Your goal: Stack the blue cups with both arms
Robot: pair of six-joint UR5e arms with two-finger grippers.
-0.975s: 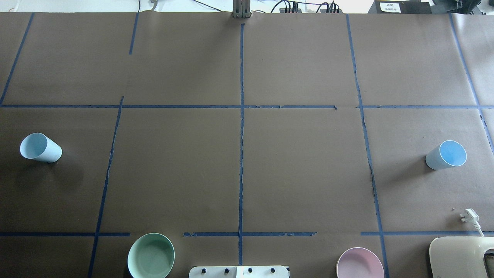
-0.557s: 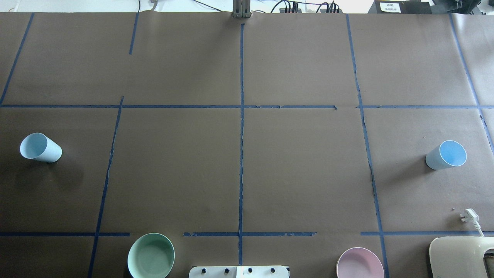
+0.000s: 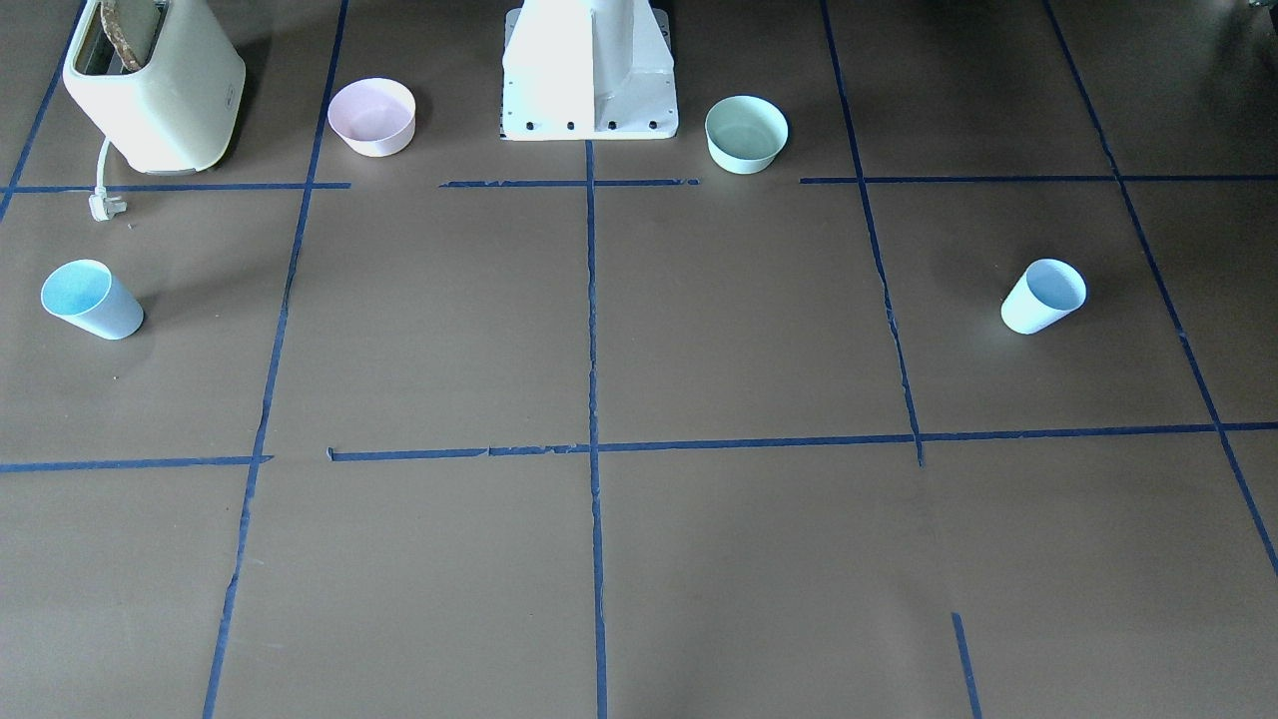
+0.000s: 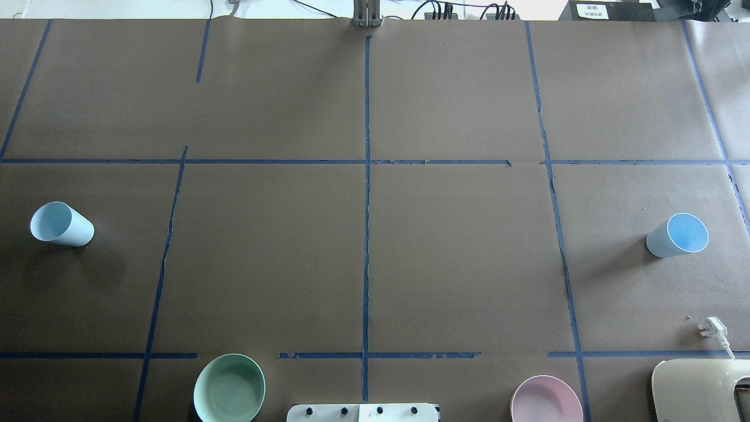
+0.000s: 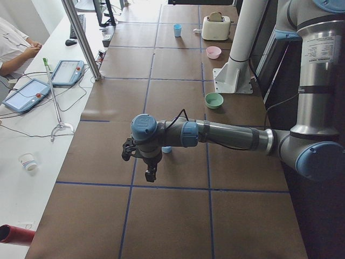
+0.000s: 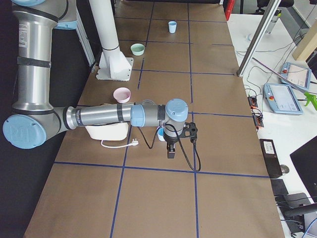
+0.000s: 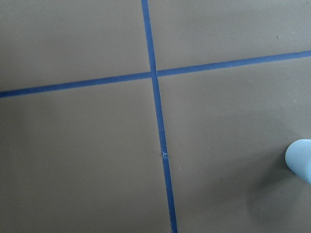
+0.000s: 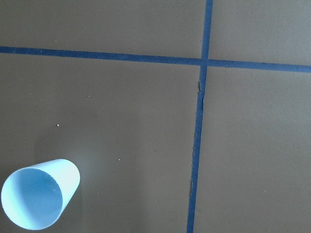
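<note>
Two blue cups stand mouth up, far apart on the brown table. One blue cup is at the left edge; it also shows in the front view and at the left wrist view's right edge. The other blue cup is at the right edge; it also shows in the front view and the right wrist view. My left gripper hangs above the table beside its cup. My right gripper hangs beside its cup. I cannot tell whether either is open or shut.
A mint-green bowl and a pink bowl sit either side of the white pedestal. A cream toaster with a loose plug is at the near right. Blue tape lines cross the table.
</note>
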